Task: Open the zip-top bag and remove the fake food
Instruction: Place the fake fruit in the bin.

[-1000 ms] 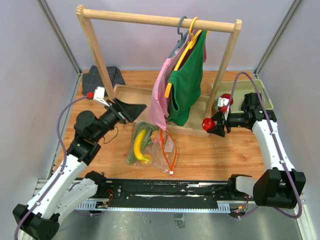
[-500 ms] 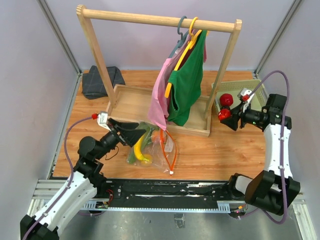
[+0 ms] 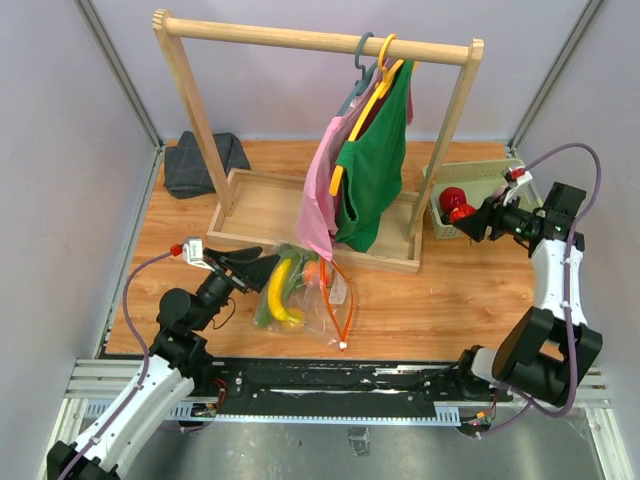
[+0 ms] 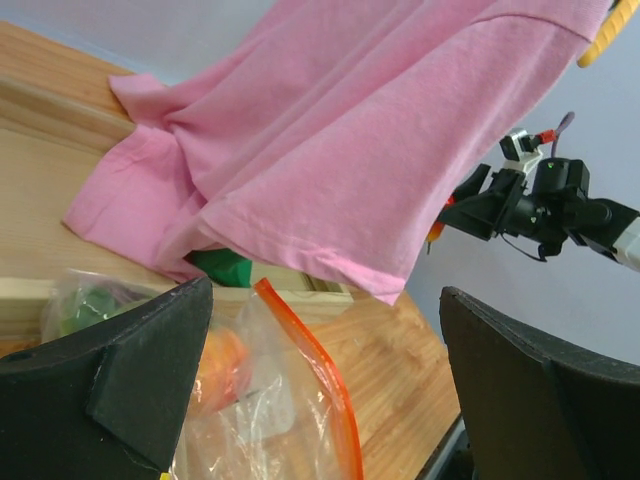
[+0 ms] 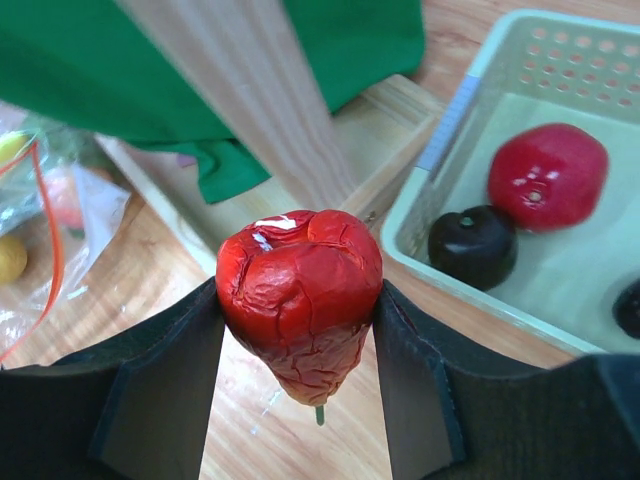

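Note:
The zip-top bag (image 3: 318, 292) lies open on the table in front of the rack, its orange-red zip strip (image 4: 322, 385) curling upward. Fake food shows inside it: a yellow banana (image 3: 279, 290), green pieces and a peach (image 4: 222, 362). My left gripper (image 3: 255, 263) hovers well above the table at the bag's left side, open, with nothing gripped. My right gripper (image 3: 472, 222) is shut on a wrinkled red fruit (image 5: 300, 295), held above the table just outside the near left corner of the pale green basket (image 5: 445, 140).
The basket (image 3: 500, 178) holds a red round fruit (image 5: 548, 175) and dark ones (image 5: 472, 245). The wooden clothes rack (image 3: 445, 150) with its base tray (image 3: 262, 205) carries a pink garment (image 4: 340, 130) and a green one (image 3: 375, 170) hanging over the bag. A dark folded cloth (image 3: 205, 160) lies back left.
My right arm has carried the red fruit rightward and back to the basket's edge. My left arm has drawn back toward the near edge and come down partway, well above the table, still open.

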Controlling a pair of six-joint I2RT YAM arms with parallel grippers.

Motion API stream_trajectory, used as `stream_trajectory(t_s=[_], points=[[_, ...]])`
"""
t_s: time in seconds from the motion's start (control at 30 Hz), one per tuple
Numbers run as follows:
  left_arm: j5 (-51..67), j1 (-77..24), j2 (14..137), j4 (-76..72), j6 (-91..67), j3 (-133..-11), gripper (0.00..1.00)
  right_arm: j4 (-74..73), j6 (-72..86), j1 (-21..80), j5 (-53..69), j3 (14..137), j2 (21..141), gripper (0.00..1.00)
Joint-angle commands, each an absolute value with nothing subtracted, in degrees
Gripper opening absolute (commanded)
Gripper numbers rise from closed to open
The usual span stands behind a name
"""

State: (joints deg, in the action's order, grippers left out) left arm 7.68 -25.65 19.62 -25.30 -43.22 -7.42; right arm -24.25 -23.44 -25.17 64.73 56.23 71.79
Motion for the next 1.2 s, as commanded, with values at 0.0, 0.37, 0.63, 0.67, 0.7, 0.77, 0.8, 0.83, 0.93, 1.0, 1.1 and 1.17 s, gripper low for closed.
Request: stream_trajectory(t_s=[0.0, 0.37, 0.63, 0.67, 0.7, 0.77, 0.8, 0.83, 0.93, 1.0, 1.1, 1.17], points=[[3.7, -25.8, 19.6, -27.5, -42.3, -5.8, 0.99, -10.2, -7.0, -25.8, 56.7, 55.8, 74.0, 0.25], [-1.9, -25.8, 21.4, -30.5, -46.1, -3.8, 0.98, -0.2, 13.8, -21.9, 39.5, 61.9, 85.3, 0.27], [-1.8, -25.9, 24.7, -33.3, -50.6, -3.1, 0.97, -1.2, 23.1, -16.8, 29.1, 71.5, 94.5, 0.32], [-1.7, -25.8, 24.9, -33.1, -51.0, -3.1, 0.97, -1.3, 24.1, -16.3, 29.0, 72.5, 95.5, 0.32], [-1.6, -25.9, 24.9, -32.8, -51.2, -3.1, 0.97, -1.2, 25.2, -16.0, 29.0, 73.5, 96.5, 0.33], [-1.7, -25.8, 24.5, -31.6, -51.4, -3.2, 0.97, -1.1, 26.4, -15.3, 29.3, 75.2, 98.3, 0.35], [-1.8, -25.8, 24.2, -31.1, -51.4, -3.1, 0.97, -1.1, 26.8, -14.9, 29.4, 76.0, 99.1, 0.37], [-2.0, -25.8, 23.8, -30.5, -51.4, -3.2, 0.97, -1.2, 27.1, -14.5, 29.4, 77.1, 99.9, 0.38], [-2.6, -25.8, 22.6, -29.2, -51.3, -3.2, 0.97, -1.6, 27.6, -13.7, 29.3, 79.0, 102.0, 0.41], [-3.0, -25.8, 21.8, -28.3, -51.2, -3.1, 0.97, -1.6, 28.1, -13.3, 29.3, 79.9, 103.2, 0.42], [-3.4, -25.8, 21.0, -27.3, -51.2, -3.0, 0.97, -1.6, 28.4, -13.0, 29.9, 80.9, 104.6, 0.5], [-3.4, -25.8, 20.6, -27.0, -51.2, -3.0, 0.97, -1.7, 28.3, -12.8, 30.1, 81.5, 105.4, 0.54]])
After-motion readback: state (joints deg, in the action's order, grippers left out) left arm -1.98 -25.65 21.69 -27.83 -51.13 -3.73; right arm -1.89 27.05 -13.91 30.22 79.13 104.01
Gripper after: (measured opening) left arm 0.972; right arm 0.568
